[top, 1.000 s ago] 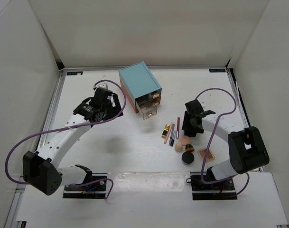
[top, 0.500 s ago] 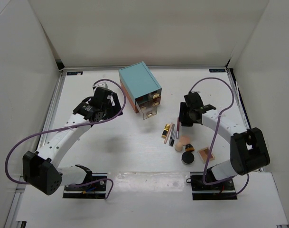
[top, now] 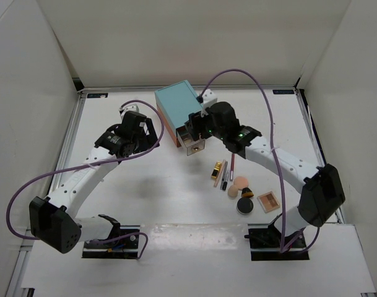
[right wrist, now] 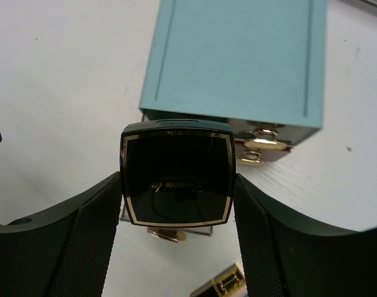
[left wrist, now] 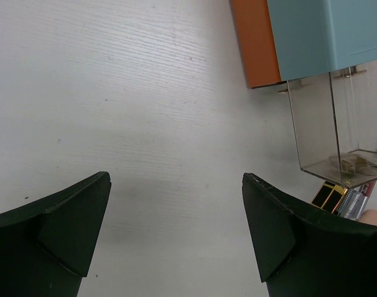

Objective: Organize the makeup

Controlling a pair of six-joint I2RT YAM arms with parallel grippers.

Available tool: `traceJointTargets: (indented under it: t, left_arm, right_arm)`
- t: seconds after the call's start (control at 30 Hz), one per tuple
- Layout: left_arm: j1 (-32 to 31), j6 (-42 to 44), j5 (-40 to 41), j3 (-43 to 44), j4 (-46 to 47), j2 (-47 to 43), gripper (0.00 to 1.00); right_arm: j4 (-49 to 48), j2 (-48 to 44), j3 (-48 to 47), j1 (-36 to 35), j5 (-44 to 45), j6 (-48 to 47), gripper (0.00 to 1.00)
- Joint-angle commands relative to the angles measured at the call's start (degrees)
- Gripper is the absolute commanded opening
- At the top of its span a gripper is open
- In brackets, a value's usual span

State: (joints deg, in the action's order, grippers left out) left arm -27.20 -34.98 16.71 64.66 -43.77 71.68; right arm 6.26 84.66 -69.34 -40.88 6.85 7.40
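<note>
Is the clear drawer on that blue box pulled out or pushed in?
Pulled out: the clear drawer sticks out past the front of the blue box.

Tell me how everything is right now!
Left gripper: open, empty.
Right gripper: shut on square black compact.
Teal drawer box: clear drawer pulled out.
Square black compact: closed, held above that drawer.
Gold lipstick tube: lying on table.
Round black compact: closed, on table.
</note>
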Motion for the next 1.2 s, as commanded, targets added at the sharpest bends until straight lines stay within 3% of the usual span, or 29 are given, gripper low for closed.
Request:
traceJointTargets:
  t: [0.0,0.23,0.57,0.63,0.67,0.7,0.87,0.97,1.07,1.17]
  left_arm:
    - [0.0,-0.2,1.6,2.1,-1.1,-0.3,0.98]
    - [0.0,-0.7,1.9,1.6,-1.2,-0.7,0.98]
    - [-0.1,-1.2,2.5,2.0,-1.1,-0.7,0.98]
    - [0.0,-1.2,2.5,2.3,-1.6,-0.3,0.98]
    - [-0.1,-1.1,2.6,2.5,-1.2,-0.3,0.98]
    - [-0.1,-1.1,2.5,2.7,-1.6,-0.3,0.98]
    - [-0.2,-0.8,2.4,3.2,-1.2,0.0,0.98]
    - [-0.1,-0.5,2.1,3.5,-0.9,0.0,0.98]
    - [-0.2,0.0,1.7,4.4,-0.7,0.4,0.98]
    - [0.0,0.6,1.6,4.9,-0.5,0.7,0.98]
  right_arm:
    - [-4.1,3.9,-3.8,-2.0,-0.5,-3.7,0.27]
    - [-5.9,6.0,-0.4,-4.5,1.8,-4.2,0.27]
    - [5.0,9.4,-4.3,-6.2,10.7,-1.1,0.33]
    - [8.8,11.1,-6.0,-6.1,11.4,0.0,0.38]
    - [9.4,11.5,-6.9,-5.9,11.1,0.2,0.54]
    - [9.9,11.7,-7.3,-6.2,10.6,0.3,0.60]
    - [10.3,11.1,-10.8,-6.2,8.3,-1.4,0.81]
    - [11.1,10.1,-13.0,-6.2,7.2,-2.5,0.86]
    - [12.0,8.5,-15.0,-6.1,6.9,-3.2,0.99]
    - [12.7,5.4,-14.7,-6.1,6.9,-2.5,0.99]
